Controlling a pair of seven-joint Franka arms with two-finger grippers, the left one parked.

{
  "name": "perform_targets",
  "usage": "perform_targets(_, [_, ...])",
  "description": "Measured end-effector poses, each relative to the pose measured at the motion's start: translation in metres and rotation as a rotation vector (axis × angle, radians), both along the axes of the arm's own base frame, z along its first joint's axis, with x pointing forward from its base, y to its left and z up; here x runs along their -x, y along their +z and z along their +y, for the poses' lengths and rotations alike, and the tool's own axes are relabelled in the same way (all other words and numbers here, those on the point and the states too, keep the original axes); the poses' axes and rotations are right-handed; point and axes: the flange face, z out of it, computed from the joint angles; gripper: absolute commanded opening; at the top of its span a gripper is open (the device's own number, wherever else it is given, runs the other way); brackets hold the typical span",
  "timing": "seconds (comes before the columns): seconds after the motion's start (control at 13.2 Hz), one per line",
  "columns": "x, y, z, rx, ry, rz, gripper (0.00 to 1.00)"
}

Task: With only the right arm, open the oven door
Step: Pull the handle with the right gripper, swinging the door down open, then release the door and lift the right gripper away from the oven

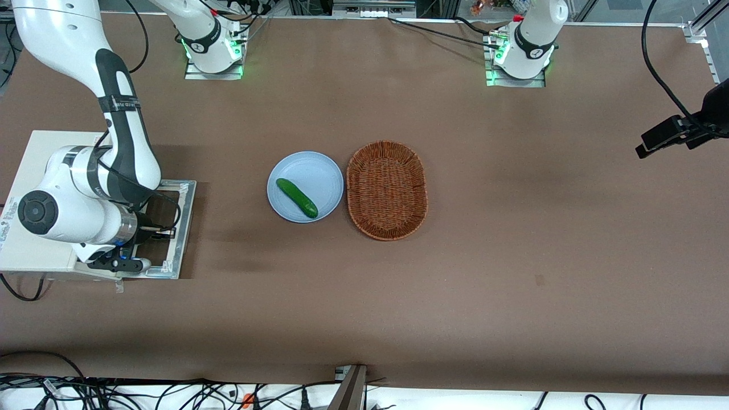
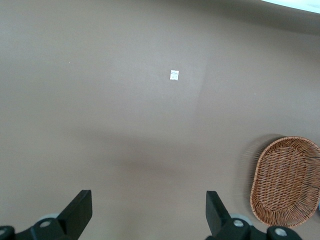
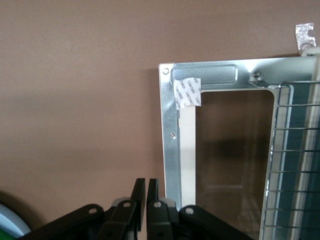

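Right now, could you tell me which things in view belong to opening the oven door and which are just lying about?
Part of the job:
- oven door, folded down flat, metal inner side up
- toaster oven
- right arm
- its gripper, fingers together at the door's outer edge

Lying about:
- blue plate
- cucumber on the plate
- wicker basket beside it

Light: bright, even, overhead | Shadows: soft on table (image 1: 512, 256) beside gripper (image 3: 146, 197) | Glare: faint on oven door (image 3: 220, 160) glass | Blur: none on basket (image 2: 286, 181) edge
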Motion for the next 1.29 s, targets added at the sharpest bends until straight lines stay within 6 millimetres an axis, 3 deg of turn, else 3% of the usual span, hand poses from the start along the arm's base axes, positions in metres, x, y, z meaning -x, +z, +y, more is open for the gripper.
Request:
perform_targets(0.23, [-0.008, 0.025, 0.015, -0.005, 0.022, -0.047, 1.00])
perform_targets(0.38, [-0.008, 0.060, 0.035, -0.014, 0.052, -0.096, 1.00])
perform_targets(0.61, [0.015, 0.138, 0.043, -0.044, 0.087, -0.091, 1.00])
perform_targets(0.84, [0.062, 0.233, 0.034, -0.074, 0.117, -0.076, 1.00])
perform_targets(0.99, [0.088, 0.274, 0.029, -0.075, 0.131, -0.088, 1.00])
perform_targets(1.14, [0.103, 0.287, 0.029, -0.049, 0.155, -0.098, 1.00])
perform_targets(1.29, [0.110, 0.284, 0.041, -0.011, 0.192, -0.091, 1.00])
